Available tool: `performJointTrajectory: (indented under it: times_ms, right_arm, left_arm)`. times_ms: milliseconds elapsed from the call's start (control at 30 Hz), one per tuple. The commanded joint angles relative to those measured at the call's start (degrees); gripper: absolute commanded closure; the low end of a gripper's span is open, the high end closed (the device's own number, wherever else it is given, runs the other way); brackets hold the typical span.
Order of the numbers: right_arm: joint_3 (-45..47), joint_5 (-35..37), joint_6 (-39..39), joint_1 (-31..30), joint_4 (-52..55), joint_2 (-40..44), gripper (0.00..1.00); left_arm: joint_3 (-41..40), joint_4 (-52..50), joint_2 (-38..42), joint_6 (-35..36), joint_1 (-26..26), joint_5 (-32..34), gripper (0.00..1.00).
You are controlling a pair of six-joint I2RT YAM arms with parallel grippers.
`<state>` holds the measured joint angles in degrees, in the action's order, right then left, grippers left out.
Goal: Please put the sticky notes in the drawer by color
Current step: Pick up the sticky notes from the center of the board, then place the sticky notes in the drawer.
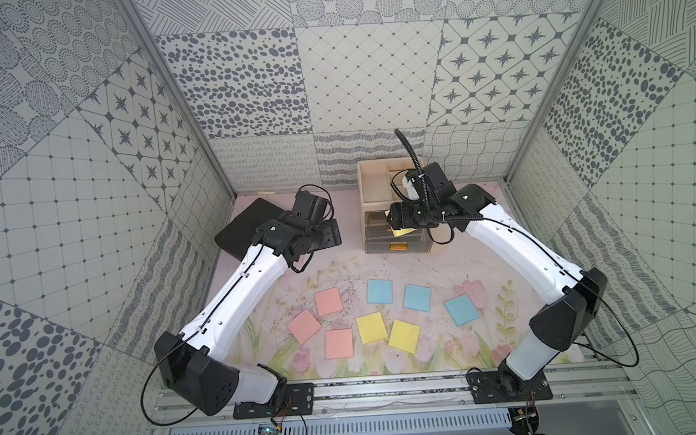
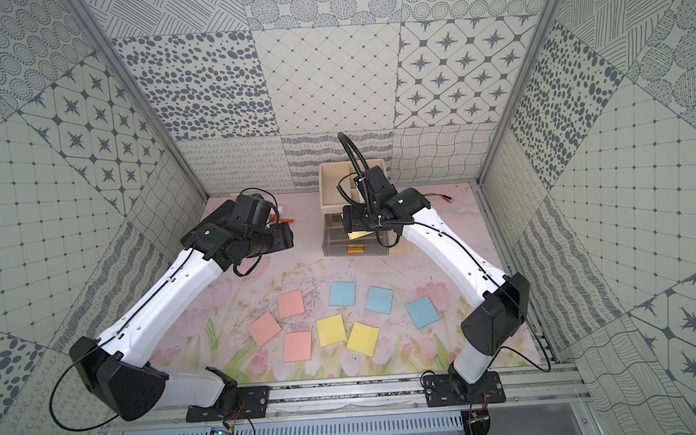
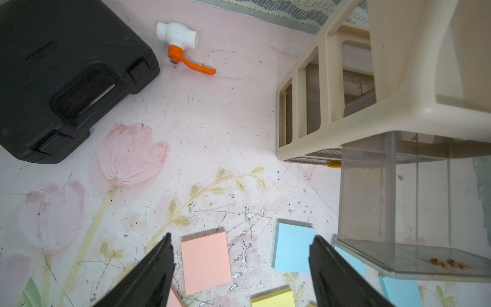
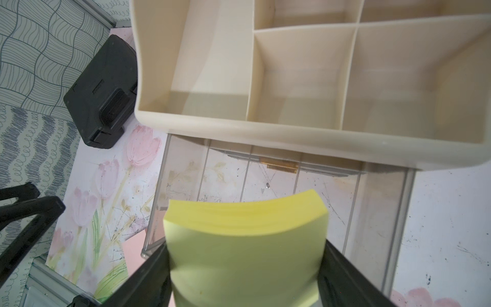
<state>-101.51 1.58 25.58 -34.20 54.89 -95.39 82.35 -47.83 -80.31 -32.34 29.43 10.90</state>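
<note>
Pink, yellow and blue sticky notes (image 1: 371,327), tulip-patterned mat (image 1: 382,266), cream organiser (image 1: 371,184)

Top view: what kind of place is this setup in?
Probably an enclosed robot test booth: patterned wall panels on three sides, left arm and right arm bolted to a metal rail, a floral mat as tabletop.

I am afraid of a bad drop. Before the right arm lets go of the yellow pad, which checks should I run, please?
1. Grip of right end effector on yellow pad: ok.
2. The drawer pulled open: ok.
3. The pad above the drawer: ok.
4. The drawer floor empty: not ok, a few small brown bits lie there; under the pad, cannot tell.
5. The left end effector open and beside the drawer, not over it: ok.
6. The pad flat: not ok, it bows in the grip.
</note>
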Motion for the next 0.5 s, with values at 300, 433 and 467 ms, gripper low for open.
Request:
performJointTrajectory:
  times_ms: [300,433,467]
  right_arm:
    - [-1.47,1.67,-2.01,0.43,-2.92,-2.93,0.12]
    - [-2.26,2.54,-2.33,0.51,-2.47,-2.60,0.07]
    - [-2.45,2.70,-2.52,0.52,-2.38,-2.45,0.05]
  left_arm:
    - [-0.22,-0.68,0.33,1.66,-1.13,0.18,0.18]
    - [-0.50,-0.62,0.43,1.51,-1.22,0.00,0.18]
    - [-0.60,-0.55,0.54,1.49,-1.21,-0.15,0.18]
